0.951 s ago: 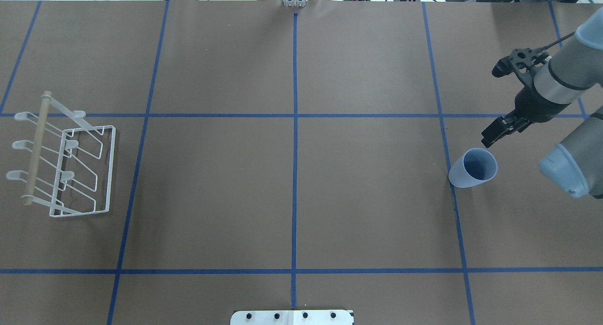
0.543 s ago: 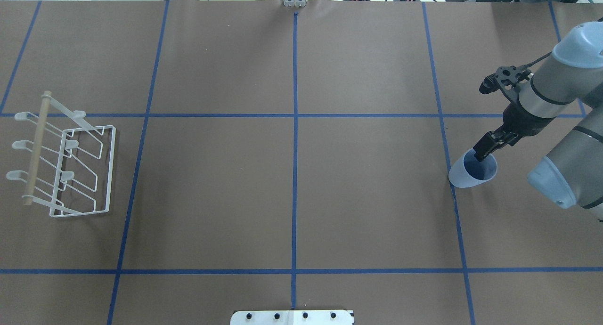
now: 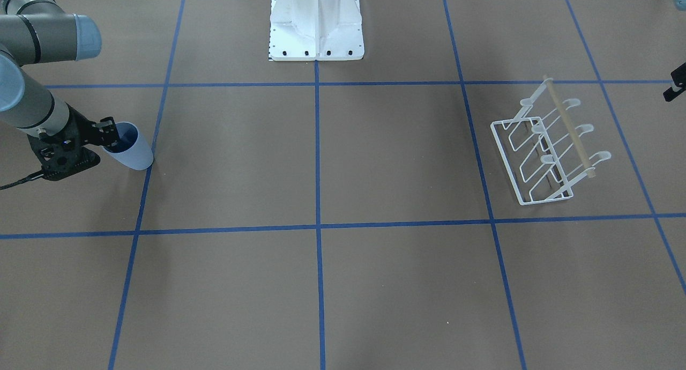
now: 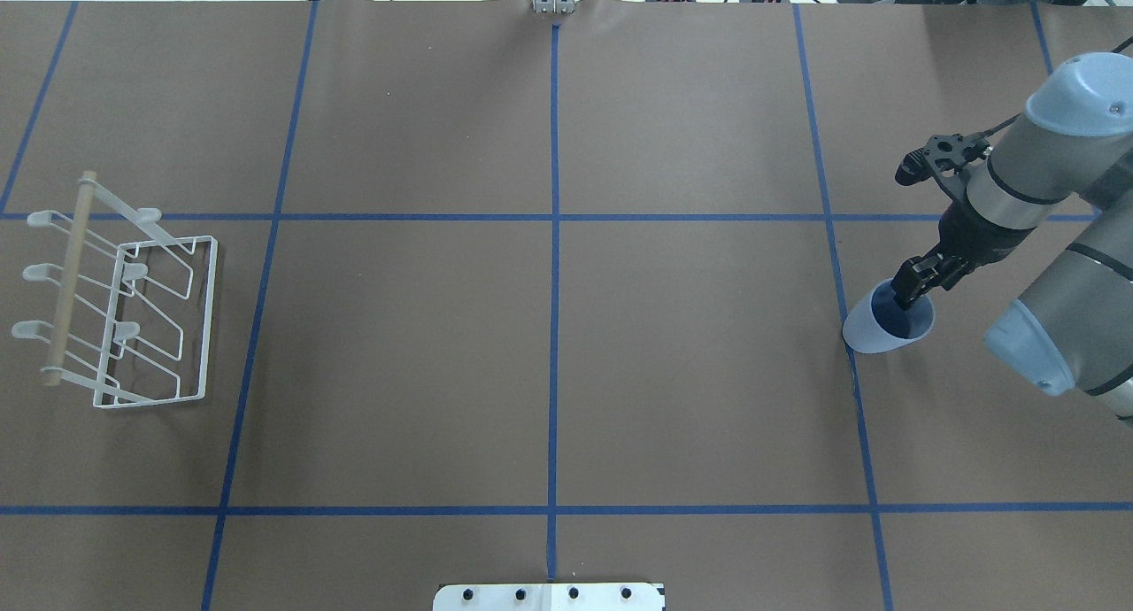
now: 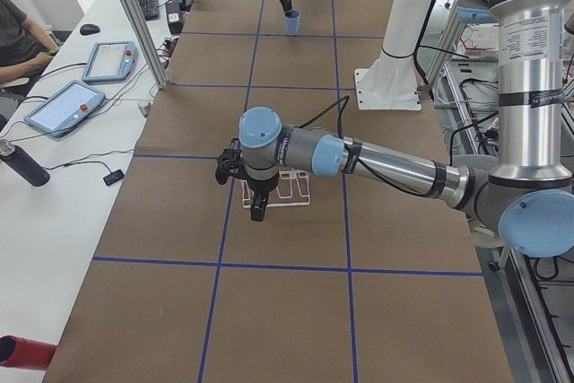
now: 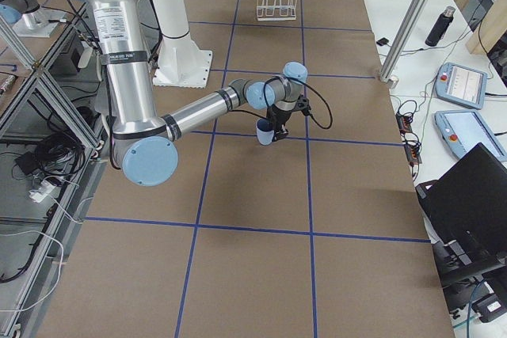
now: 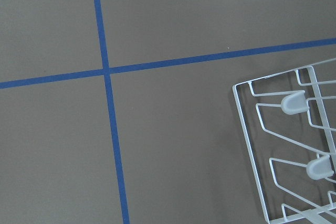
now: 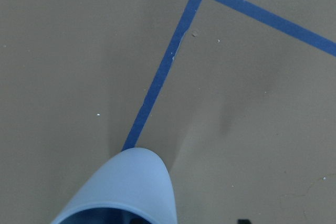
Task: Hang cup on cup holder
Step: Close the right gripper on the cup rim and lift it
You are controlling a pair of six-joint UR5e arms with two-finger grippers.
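The light-blue cup (image 4: 866,332) stands upright on the table at the right, on a blue tape line; it also shows in the front view (image 3: 134,151) and the right wrist view (image 8: 131,182). My right gripper (image 4: 907,294) is at the cup's rim, open, with one finger inside the cup and the other outside its wall. The white wire cup holder (image 4: 199,319) with its wooden dowel (image 4: 69,279) stands at the far left, with nothing on its prongs. My left gripper (image 5: 257,213) hovers beside the holder (image 7: 247,145); I cannot tell whether it is open or shut.
The white pedestal base (image 3: 316,37) stands at the robot's edge of the table. Blue tape lines (image 4: 554,328) divide the brown table cover into squares. Tablets and a bottle lie on a side table (image 5: 81,78) beyond the far edge.
My right gripper has come down and toward the cup, from above and behind its rim to the rim itself, one finger dipping inside. The cup and the holder have not moved.
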